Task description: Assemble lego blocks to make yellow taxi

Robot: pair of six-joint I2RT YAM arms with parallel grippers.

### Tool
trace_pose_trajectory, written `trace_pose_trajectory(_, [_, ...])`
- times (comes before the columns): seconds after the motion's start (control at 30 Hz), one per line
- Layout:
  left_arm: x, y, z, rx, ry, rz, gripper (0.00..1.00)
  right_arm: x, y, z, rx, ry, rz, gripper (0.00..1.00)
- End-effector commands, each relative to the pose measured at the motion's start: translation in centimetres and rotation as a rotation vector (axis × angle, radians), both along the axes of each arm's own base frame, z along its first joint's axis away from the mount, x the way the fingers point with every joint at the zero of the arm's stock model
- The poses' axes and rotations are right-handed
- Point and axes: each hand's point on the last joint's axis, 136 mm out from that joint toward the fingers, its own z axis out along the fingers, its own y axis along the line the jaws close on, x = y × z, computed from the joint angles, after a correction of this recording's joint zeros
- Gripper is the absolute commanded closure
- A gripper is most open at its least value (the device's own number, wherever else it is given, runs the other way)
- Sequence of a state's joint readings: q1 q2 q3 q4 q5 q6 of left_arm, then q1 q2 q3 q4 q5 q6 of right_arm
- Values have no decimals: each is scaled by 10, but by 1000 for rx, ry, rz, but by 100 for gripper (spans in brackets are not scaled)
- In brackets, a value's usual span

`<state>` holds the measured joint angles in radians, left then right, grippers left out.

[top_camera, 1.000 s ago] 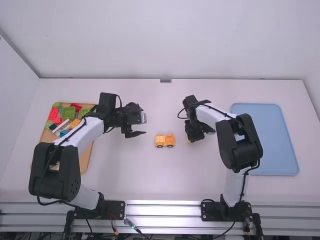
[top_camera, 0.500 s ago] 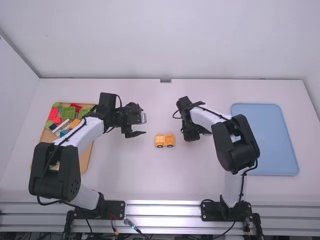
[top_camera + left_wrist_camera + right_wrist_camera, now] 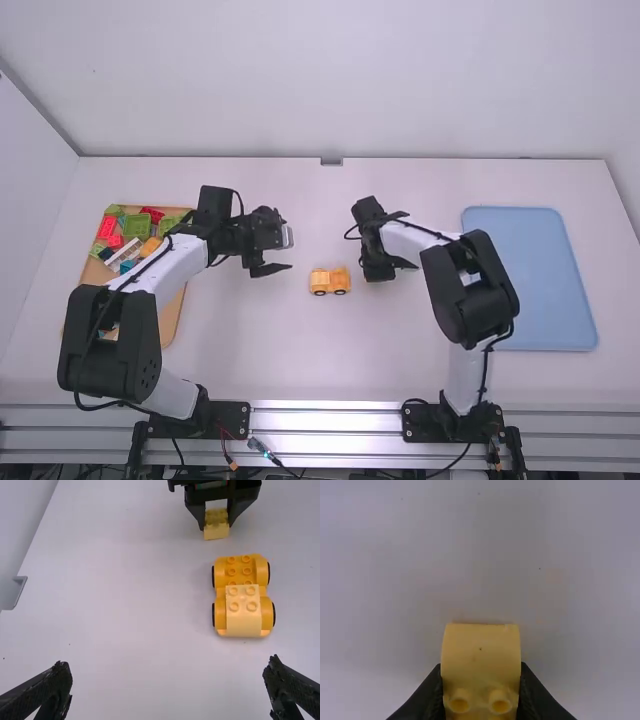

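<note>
An orange wheeled base with a paler yellow block on one end, the car (image 3: 330,281), stands mid-table; in the left wrist view the car (image 3: 242,596) shows bare studs at its other end. Left of it in the high view is my left gripper (image 3: 284,247); in its wrist view the left gripper (image 3: 167,687) is open and holds nothing. My right gripper (image 3: 374,273) is low over the table, right of the car and apart from it. A yellow block (image 3: 216,524) is clamped in it. In the right wrist view the right gripper (image 3: 481,690) grips that yellow block (image 3: 480,652), studs visible.
A wooden tray (image 3: 173,318) with red, green, blue and other blocks (image 3: 131,238) lies at the left, partly under the left arm. At the right is a light blue tray (image 3: 540,280).
The right arm has shifted a little to the left, towards the car, with its gripper now hiding the block in the high view. The left arm and the car have kept still.
</note>
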<state>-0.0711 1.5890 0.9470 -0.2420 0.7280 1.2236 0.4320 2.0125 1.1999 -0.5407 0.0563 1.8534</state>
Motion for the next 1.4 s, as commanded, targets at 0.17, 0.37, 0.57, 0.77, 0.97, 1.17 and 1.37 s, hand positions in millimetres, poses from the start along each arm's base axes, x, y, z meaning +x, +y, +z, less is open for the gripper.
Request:
trace_pose_trajectory(0.17, [-4,-1,1,-11,7,-5,1,-15,-5,-15,-9,54,-4,31])
trace_pose_trajectory(0.37, [-4,-1,1,-11,7,-5,1,-8,-6,-14,-6,35,50,1])
trace_pose_trajectory(0.57, [-4,-1,1,-11,7,-5,1,2,-10,1,23,57,113,1])
trace_pose_trajectory(0.77, [-4,-1,1,-11,7,-4,1,20,-15,30,47,64,176,1])
trace_pose_trajectory(0.97, [-4,-1,1,-10,7,-4,1,52,-3,68,147,-28,399,1])
trace_pose_trajectory(1.17, [-2,3,-3,19,7,12,1,55,21,115,286,-261,1308,1])
trace_pose_trajectory(1.37, [-2,3,-3,20,6,12,1,69,-18,100,34,-270,1673,1])
